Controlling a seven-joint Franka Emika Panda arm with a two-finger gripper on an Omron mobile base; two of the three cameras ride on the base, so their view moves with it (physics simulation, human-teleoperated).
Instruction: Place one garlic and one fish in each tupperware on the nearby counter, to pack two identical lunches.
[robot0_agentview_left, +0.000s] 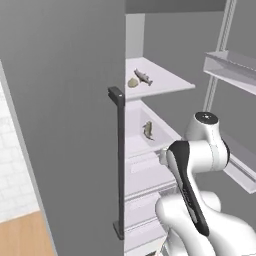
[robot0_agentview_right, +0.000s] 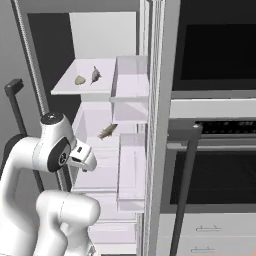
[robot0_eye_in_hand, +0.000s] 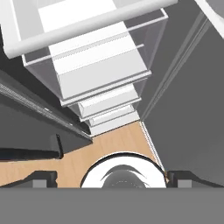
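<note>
The fridge stands open in front of the robot, and the food is still inside it. On the upper shelf (robot0_agentview_left: 160, 80) a garlic bulb (robot0_agentview_left: 132, 82) lies just beside a fish (robot0_agentview_left: 143, 77), nearly touching. One shelf down, a second fish (robot0_agentview_left: 148, 130) lies alone on the white surface. From the other side the same three show: the bulb (robot0_agentview_right: 80, 80) and the top fish (robot0_agentview_right: 95, 75) together, the lower fish (robot0_agentview_right: 107, 131) below them.

The arm is folded up in front of the shelves, with its hand pointing down toward the floor (robot0_eye_in_hand: 118, 140) and the drawers. The jaws are spread as wide as they go and hold nothing.

To do this step well, I'd say the hand needs to swing up and level with a shelf before it reaches in. The lone lower fish looks the easier pick, with room around it. On the top shelf the jaws should close across one item without nudging its neighbour.
</note>
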